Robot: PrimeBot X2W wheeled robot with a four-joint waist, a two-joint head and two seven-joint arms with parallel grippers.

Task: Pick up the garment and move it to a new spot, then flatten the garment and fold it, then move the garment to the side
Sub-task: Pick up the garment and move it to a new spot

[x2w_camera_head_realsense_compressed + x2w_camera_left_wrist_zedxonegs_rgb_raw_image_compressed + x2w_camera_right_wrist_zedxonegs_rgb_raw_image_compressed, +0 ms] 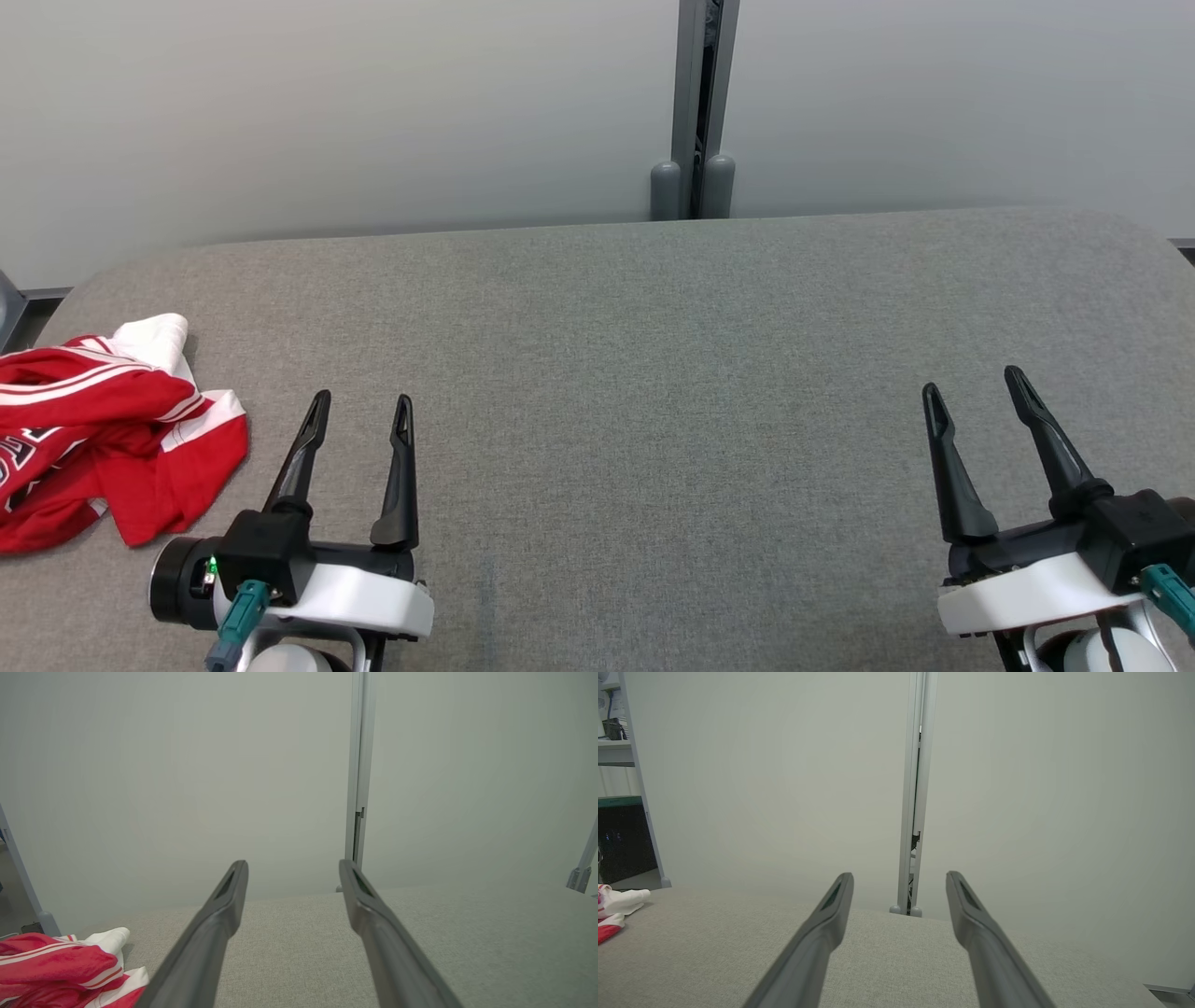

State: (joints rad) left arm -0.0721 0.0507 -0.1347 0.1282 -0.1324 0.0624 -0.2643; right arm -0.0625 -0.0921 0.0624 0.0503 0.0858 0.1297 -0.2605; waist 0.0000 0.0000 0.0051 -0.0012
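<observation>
Here we are at the grey padded table, and the marker to steer by is the grey post, standing upright behind the table's far edge in the seam between two pale wall panels. Well off to the left of that post and nearer the robot, right at the table's left edge, lies the garment: a red jersey with white stripes and white trim, crumpled in a loose heap, part of it running off the left side of the head view. Left of the post, the left gripper sits well above the table just beside the garment's right hem but apart from it, its two dark fingers spread wide with nothing between them. Over on the right of the post, roughly as far out on that side, the right gripper is splayed just as wide, empty too, well apart from the garment. From the left wrist, the post rises just above the right-hand finger and the garment bunches in the lower left corner; from the right wrist, the post stands in the gap between the two fingers, with a scrap of the white and red garment at the far left edge
</observation>
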